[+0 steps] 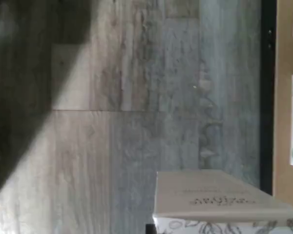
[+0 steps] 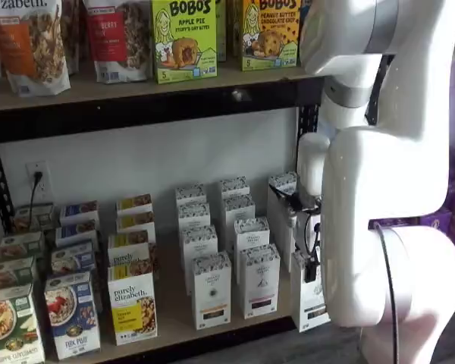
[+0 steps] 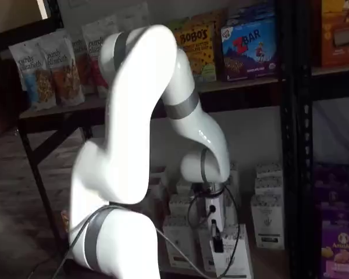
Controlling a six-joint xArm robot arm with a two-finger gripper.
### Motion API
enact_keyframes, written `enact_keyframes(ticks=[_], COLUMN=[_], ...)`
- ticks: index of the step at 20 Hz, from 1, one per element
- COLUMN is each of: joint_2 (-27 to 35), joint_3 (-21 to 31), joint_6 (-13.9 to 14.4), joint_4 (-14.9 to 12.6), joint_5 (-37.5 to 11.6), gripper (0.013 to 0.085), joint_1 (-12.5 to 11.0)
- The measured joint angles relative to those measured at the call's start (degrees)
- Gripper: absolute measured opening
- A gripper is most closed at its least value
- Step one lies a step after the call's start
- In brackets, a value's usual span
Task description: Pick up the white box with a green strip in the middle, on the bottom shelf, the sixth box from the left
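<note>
Bottom shelf (image 2: 174, 322) below; tool (image 3: 216, 243) clamped on the white box (image 3: 235, 256), lifted clear — next, carry it away.

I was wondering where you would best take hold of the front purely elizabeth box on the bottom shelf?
Probably its top end, from the front and above: the purely elizabeth box stands upright at the head of its row on the bottom shelf, top clear, boxes close beside it.

Wrist camera looks down at the floor (image 1: 136, 122); both shelf views face the bottom shelf (image 2: 174, 311) past the arm (image 3: 145, 116).
</note>
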Motion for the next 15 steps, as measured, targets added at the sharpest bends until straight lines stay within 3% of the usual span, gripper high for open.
enact_keyframes(ticks=[3,10,15], joint_2=[-4.2,-15.6,-24.0], joint_3=[3.3,9.8,12.9], joint_6=[0.7,-4.1,-3.3], joint_4=[0.1,7.3,7.9], joint_5=[0.9,5.3,9.2], gripper=[0.053,0.053,0.053], joint_1=[0.9,2.6,3.8])
